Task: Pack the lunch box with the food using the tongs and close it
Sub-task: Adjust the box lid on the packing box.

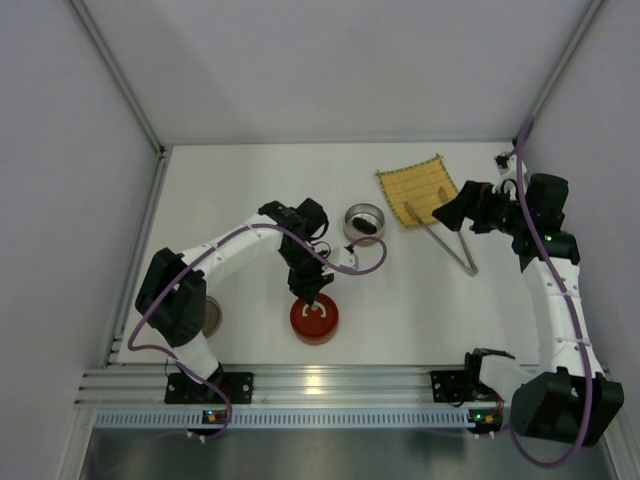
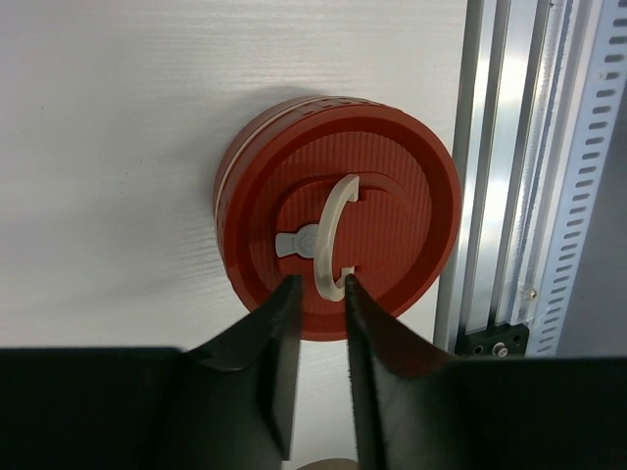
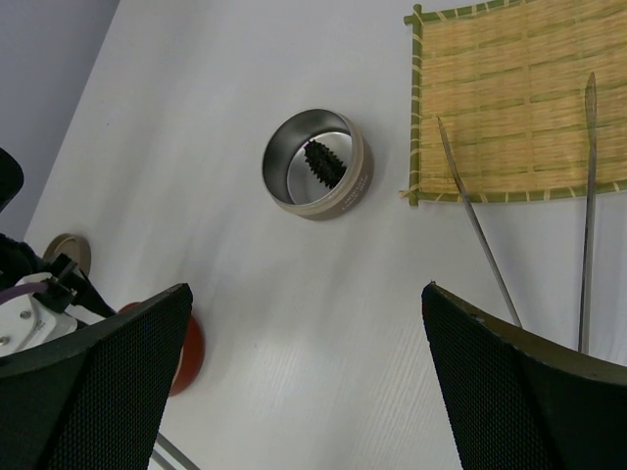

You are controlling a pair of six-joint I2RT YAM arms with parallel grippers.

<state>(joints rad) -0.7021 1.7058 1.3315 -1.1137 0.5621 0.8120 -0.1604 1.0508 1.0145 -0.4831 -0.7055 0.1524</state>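
A: Light is falling evenly from overhead; the white table [image 1: 250, 180] is glowing bright, nothing blurring.
B: Shadows are lying soft — the red lid [image 2: 338, 211] is throwing a faint one, the steel cup [image 3: 343, 196] is glinting inside.

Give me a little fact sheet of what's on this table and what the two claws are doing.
Left claw: slightly parted at the white loop handle of the round red ribbed lid
Right claw: wide open, empty, over the slim grey metal tongs
Round metal tin: uncovered, dark oblong food piece inside
Tongs' tips: on the yellow woven mat
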